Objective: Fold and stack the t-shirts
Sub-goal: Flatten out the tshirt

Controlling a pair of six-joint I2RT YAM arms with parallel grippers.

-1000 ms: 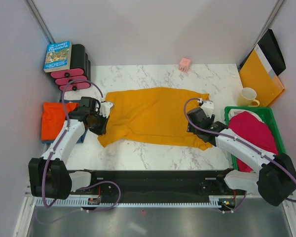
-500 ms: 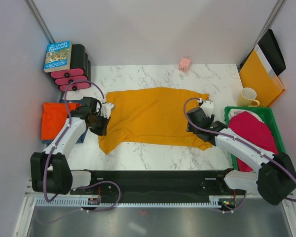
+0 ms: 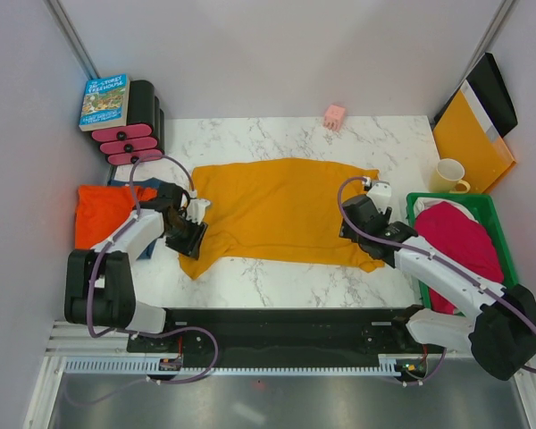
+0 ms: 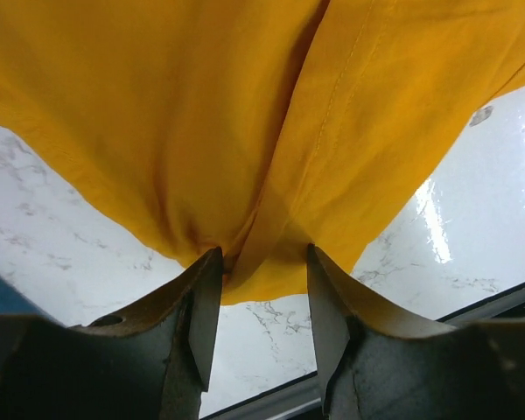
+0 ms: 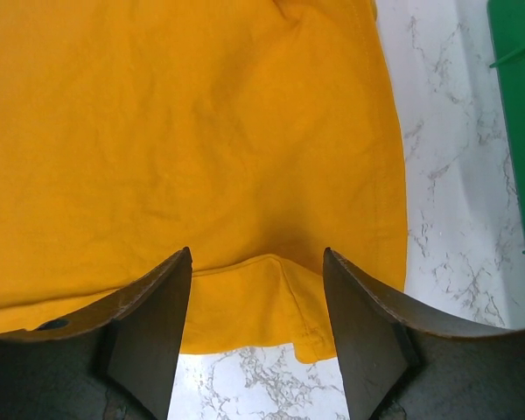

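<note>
Left claw (image 4: 262, 259) part open over mustard shirt (image 3: 281, 206) (fabric bunched); right claw (image 5: 256, 259) spread.

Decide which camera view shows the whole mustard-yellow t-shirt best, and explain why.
Top external: the mustard-yellow t-shirt lies spread on the marble table, nearly its full outline visible. The left wrist view shows only a bunched fold below the part-open left gripper; the right wrist view shows only one broad stretch below the open right gripper.
</note>
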